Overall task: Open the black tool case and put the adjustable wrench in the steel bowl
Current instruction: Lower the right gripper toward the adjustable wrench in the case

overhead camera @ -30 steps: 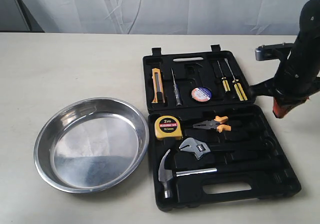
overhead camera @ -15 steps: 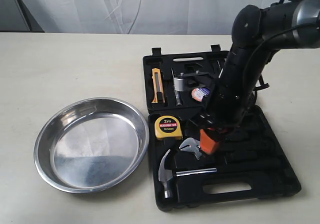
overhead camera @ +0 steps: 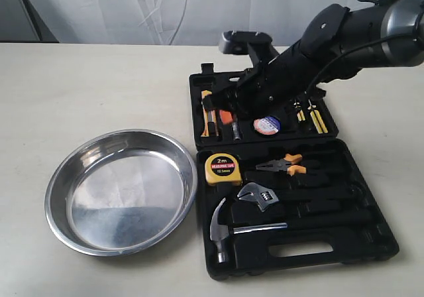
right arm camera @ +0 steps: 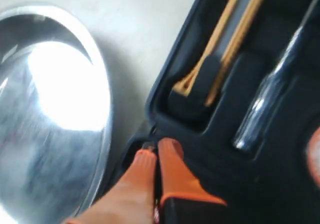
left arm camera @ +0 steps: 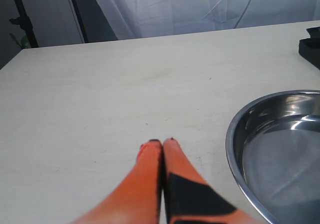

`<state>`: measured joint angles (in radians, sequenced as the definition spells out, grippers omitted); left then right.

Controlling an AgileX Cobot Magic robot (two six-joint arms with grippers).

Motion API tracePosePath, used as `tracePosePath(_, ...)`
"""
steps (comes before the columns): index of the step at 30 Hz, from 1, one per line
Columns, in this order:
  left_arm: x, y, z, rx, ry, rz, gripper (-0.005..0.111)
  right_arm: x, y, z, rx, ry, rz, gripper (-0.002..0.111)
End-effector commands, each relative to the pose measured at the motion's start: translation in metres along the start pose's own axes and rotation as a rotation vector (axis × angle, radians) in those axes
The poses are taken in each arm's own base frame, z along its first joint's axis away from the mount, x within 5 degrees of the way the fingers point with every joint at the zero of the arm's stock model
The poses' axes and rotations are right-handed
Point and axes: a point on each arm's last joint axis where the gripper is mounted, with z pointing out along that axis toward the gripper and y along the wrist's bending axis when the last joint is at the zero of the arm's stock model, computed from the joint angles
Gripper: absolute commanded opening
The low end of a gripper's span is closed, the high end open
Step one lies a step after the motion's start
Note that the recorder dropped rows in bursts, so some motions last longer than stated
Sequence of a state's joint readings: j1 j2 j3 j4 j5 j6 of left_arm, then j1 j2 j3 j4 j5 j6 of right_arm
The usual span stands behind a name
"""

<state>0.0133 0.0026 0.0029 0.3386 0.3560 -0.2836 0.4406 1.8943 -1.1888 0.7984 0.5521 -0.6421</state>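
Observation:
The black tool case (overhead camera: 371, 238) lies open on the table with its tools in their slots. The adjustable wrench (overhead camera: 260, 196) rests in the near half, silver head to the left, black handle running right. The empty steel bowl (overhead camera: 119, 191) sits left of the case. My right gripper (overhead camera: 225, 117) reaches across over the left part of the far half; its orange fingers are shut on nothing. In the right wrist view it (right arm camera: 157, 148) hovers over the case (right arm camera: 260, 174) beside the bowl (right arm camera: 55, 109). My left gripper (left arm camera: 161, 143) is shut over bare table, next to the bowl (left arm camera: 280, 149).
In the near half of the case lie a claw hammer (overhead camera: 225, 231), a yellow tape measure (overhead camera: 222, 168) and orange-handled pliers (overhead camera: 285, 164). The far half holds a utility knife (overhead camera: 207, 115), a tape roll (overhead camera: 267, 124) and screwdrivers (overhead camera: 311, 118). A white curtain hangs behind the table.
My right arm swung in from the right of the case, passed over the wrench and pliers, and now hangs over the far half's left part. The tools and bowl have not moved.

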Motion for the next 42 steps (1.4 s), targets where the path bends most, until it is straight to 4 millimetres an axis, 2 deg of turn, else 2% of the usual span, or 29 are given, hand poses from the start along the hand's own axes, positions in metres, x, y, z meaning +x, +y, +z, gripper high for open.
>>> tracePosePath(1,-0.002,0.000,-0.001,-0.002,-0.018,0.000,0.000,-0.024,-0.013,-0.010,0.146,-0.259,0.128,-0.001)
tracePosePath(7,-0.002,0.000,-0.001,-0.002,-0.018,0.000,0.000,-0.037,-0.023,-0.020,0.240,-0.418,0.168,-0.001)
tracePosePath(10,-0.002,0.000,-0.001,-0.002,-0.018,0.000,0.000,-0.037,-0.033,-0.023,0.256,-0.418,0.177,-0.001)
tracePosePath(15,-0.002,0.000,-0.001,-0.002,-0.018,0.000,0.000,-0.031,-0.061,-0.034,0.274,-0.357,0.203,-0.001)
tracePosePath(18,-0.002,0.000,-0.001,-0.002,-0.018,0.000,0.000,-0.019,-0.079,-0.040,0.277,-0.236,0.262,-0.001)
tracePosePath(22,-0.002,0.000,-0.001,-0.002,-0.018,0.000,0.000,0.011,-0.105,-0.051,0.439,0.068,0.236,-0.001)
tracePosePath(25,-0.002,0.000,-0.001,-0.002,-0.018,0.000,0.000,0.029,-0.111,-0.059,0.544,0.290,0.179,-0.001)
tracePosePath(29,-0.002,0.000,-0.001,-0.002,-0.018,0.000,0.000,0.042,-0.107,-0.065,0.529,0.462,0.165,-0.001)
tracePosePath(32,-0.002,0.000,-0.001,-0.002,-0.018,0.000,0.000,0.043,-0.097,-0.067,0.444,0.484,0.180,-0.001)
tracePosePath(38,-0.002,0.000,-0.001,-0.002,-0.018,0.000,0.000,0.045,-0.064,-0.064,0.083,0.535,0.180,-0.001)
tracePosePath(42,-0.002,0.000,-0.001,-0.002,-0.018,0.000,0.000,0.038,-0.045,-0.062,-0.161,0.466,0.134,-0.001)
